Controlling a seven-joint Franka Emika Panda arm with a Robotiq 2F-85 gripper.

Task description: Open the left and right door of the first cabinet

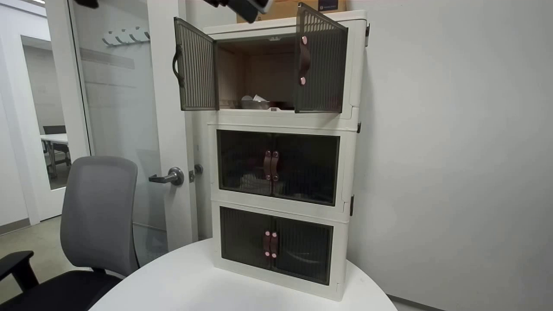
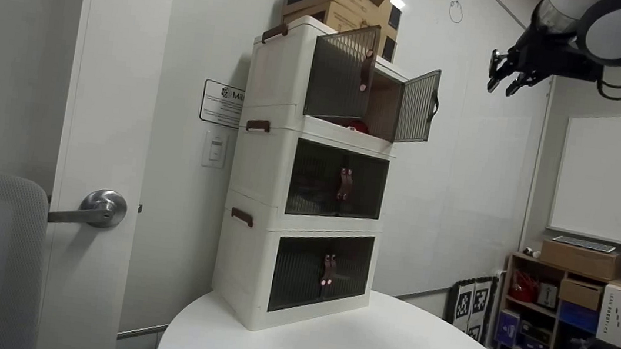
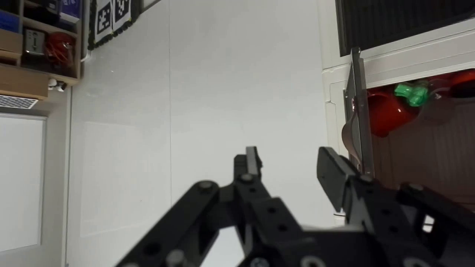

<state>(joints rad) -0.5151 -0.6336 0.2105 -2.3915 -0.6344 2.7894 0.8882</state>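
The first cabinet [image 1: 355, 69] [image 2: 279, 70] is the top tier of the cream tower. Its left door [image 1: 196, 69] [image 2: 339, 74] and right door [image 1: 323, 65] [image 2: 417, 107] both stand swung outward, and the pale interior shows between them. In the wrist view, the right door [image 3: 359, 115] appears nearly edge-on with its curved handle. My gripper [image 2: 501, 91] [image 3: 289, 163] is open and empty, held in the air in front of the tower, apart from both doors. In an exterior view only a cut-off dark part of it [image 1: 244, 9] shows at the top edge.
A metal bowl [image 1: 255, 104] and red items [image 3: 389, 113] lie inside the top tier. The doors of the middle tier [image 1: 306, 168] and bottom tier [image 1: 302, 250] are shut. Cardboard boxes [image 2: 343, 3] sit on top. The tower stands on a round white table [image 1: 181, 280] beside a chair [image 1: 99, 211].
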